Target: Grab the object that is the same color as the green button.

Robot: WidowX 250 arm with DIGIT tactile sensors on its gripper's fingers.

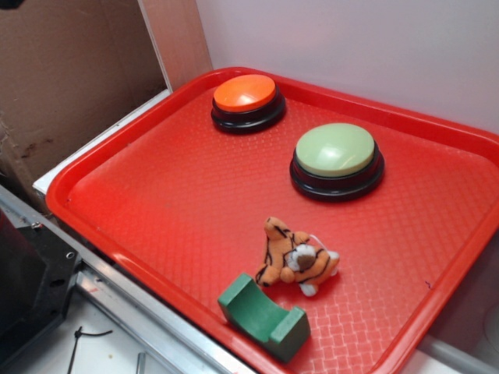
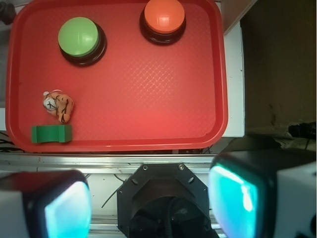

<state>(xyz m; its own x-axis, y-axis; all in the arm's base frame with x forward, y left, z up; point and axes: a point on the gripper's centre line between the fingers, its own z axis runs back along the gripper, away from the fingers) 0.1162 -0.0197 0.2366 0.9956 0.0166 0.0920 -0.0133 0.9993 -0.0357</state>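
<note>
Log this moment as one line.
hand: open, high above tray, holding nothing | green block: untouched, beside tiger plush | green button: far corner

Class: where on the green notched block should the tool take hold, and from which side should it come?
Come from above and close across the two long flat sides of the green notched block, near its middle. It lies flat, notch upward, by the tray's near rim. The tiger plush sits close behind, so keep clear of it.

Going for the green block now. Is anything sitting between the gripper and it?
Nothing visible blocks it. The gripper hangs high, off the tray's near edge, and the green block lies exposed by that edge. Closest is the tiger plush, just behind the block.
</note>
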